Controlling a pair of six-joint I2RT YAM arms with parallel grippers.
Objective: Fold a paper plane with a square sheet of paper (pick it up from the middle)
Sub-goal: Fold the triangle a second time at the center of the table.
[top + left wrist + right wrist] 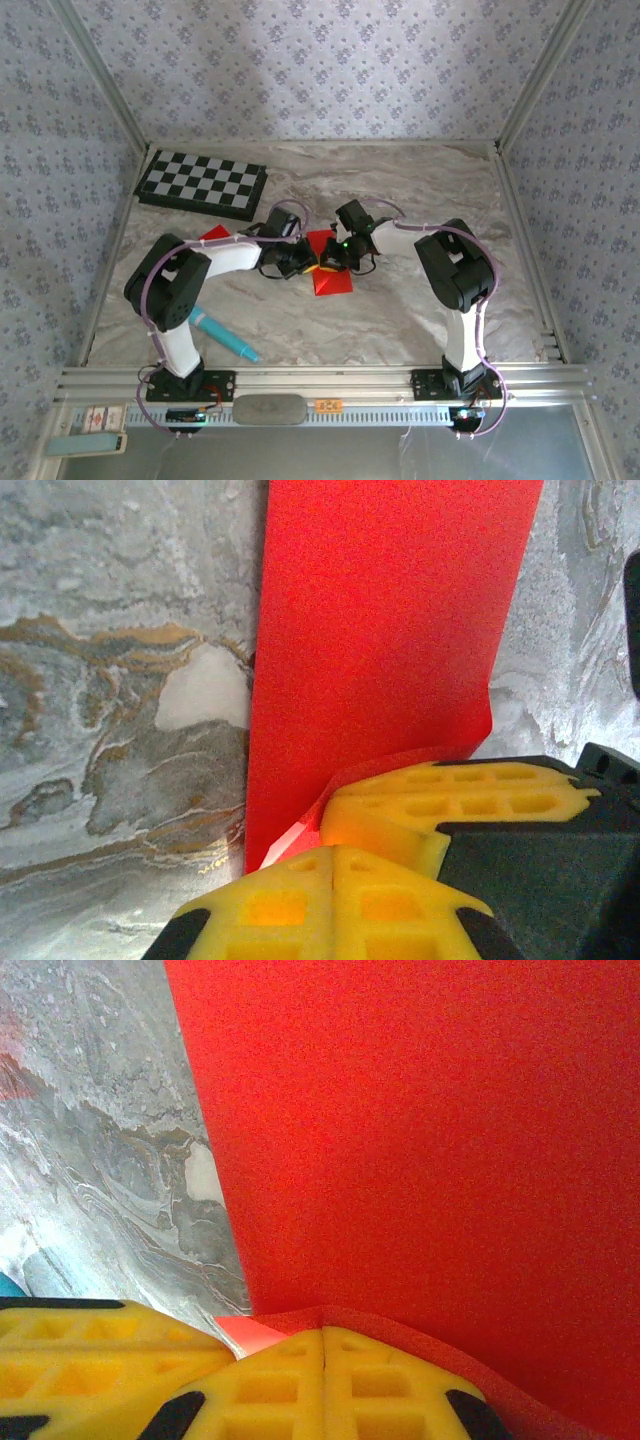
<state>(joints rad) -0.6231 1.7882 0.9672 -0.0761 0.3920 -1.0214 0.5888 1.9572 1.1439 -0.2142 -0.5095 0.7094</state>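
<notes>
Yellow pads [400, 905] of left gripper [333, 855] press shut, pinching a raised ridge of paper [380, 630]; right gripper [323, 1335] pinches likewise, tip beside tip; paper lies near board [203, 184], off its right end.

Marbled table [420, 190] bears chequered board [203, 184], red paper [332, 280], teal pen [228, 338].

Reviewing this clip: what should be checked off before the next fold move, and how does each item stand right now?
1. Left end effector shut on the square sheet of paper: ok, the edge curls up at its pads.
2. Right end effector shut on the same sheet: ok.
3. Grips at the sheet's middle: cannot tell.
4. Room between the end effectors: not ok, they crowd together.
5. Teal pen clear of the sheet: ok.
6. Red scrap apart from the sheet: ok.
</notes>
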